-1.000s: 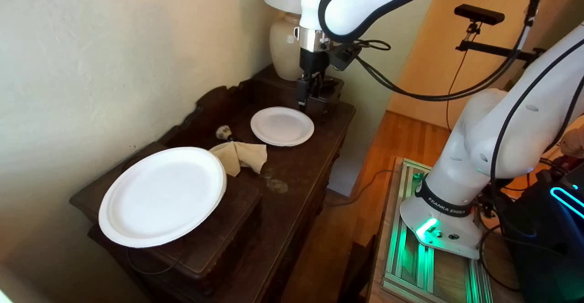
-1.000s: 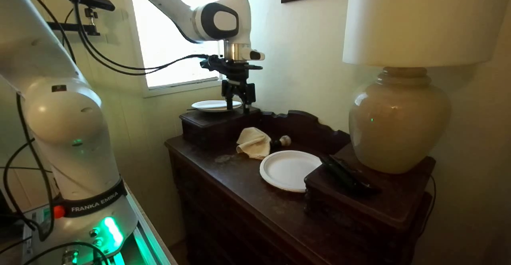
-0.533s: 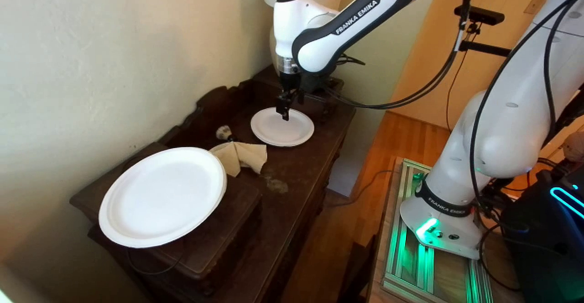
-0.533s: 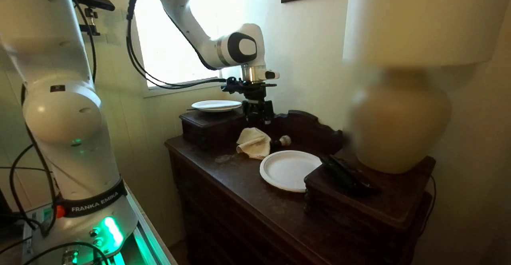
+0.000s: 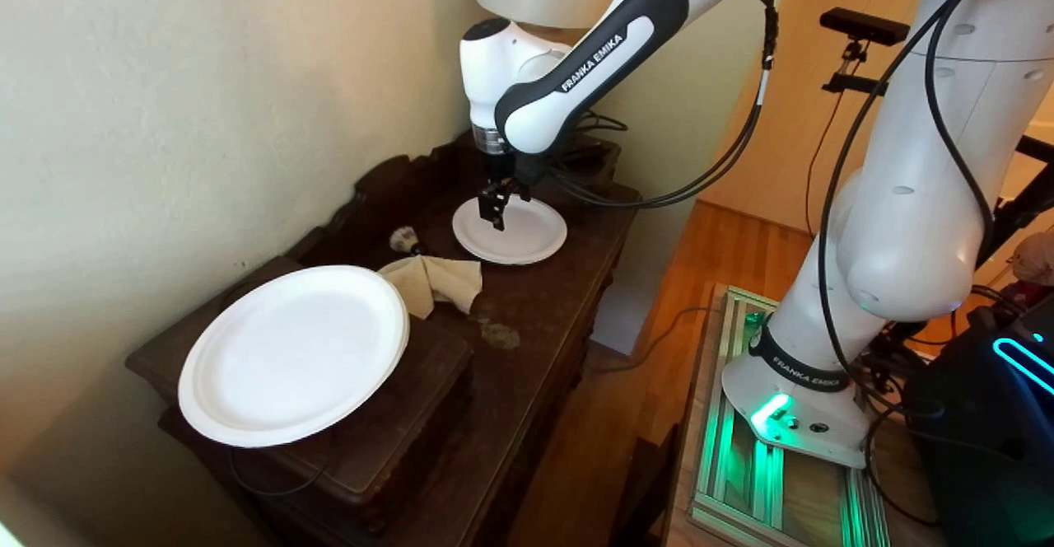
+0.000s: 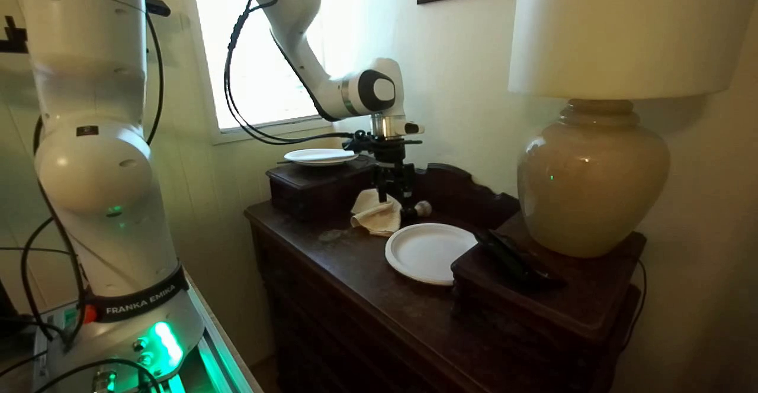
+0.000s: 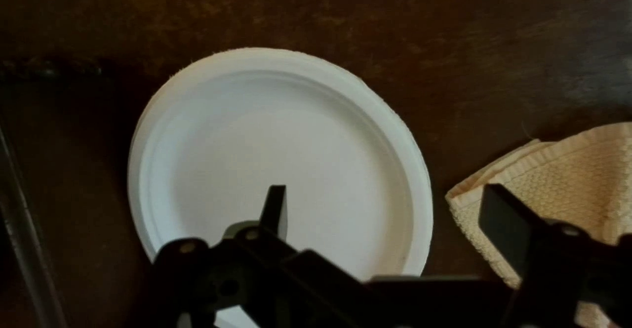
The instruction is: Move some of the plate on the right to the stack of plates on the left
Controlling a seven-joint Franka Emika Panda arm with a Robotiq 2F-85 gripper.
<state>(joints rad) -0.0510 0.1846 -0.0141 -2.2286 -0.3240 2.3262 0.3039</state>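
White-and-black robot arm [image 5: 527, 123] and black two-finger gripper [image 7: 387, 207] now sit lower in both exterior views than a second ago; plates unmoved. Nearest in an exterior view: stack of round white plates [image 5: 292, 357], on top of a raised dark wooden box [image 5: 412, 395] at the left end of a dark brown wooden dresser [image 5: 494, 399]. Next, a tan textured fabric cloth [image 5: 453, 282], folded and rumpled, lies on the dresser top near that box; a brush [image 5: 404, 240] with pale bristles and a dark handle lies just beside it. Beyond, right-hand round white plate [image 5: 523, 240], the task's own, lies flat on the dresser top, apart from the cloth; its rim looks doubled in the wrist view. Gripper hangs above, apart from the plate, pincer spread wide: in the wrist view one finger overlaps the plate, the other the cloth, with the plate's rim visible in the gap. Past that, a second raised dark wooden box [image 6: 583, 298] carries a long black object [image 6: 515, 260], too dark to identify, and a glossy beige ceramic lamp [image 6: 592, 174] with a pale shade. Farthest, a black bar-shaped device [image 5: 865, 26] on a thin black bracket [image 5: 856, 83], which runs behind the arm.
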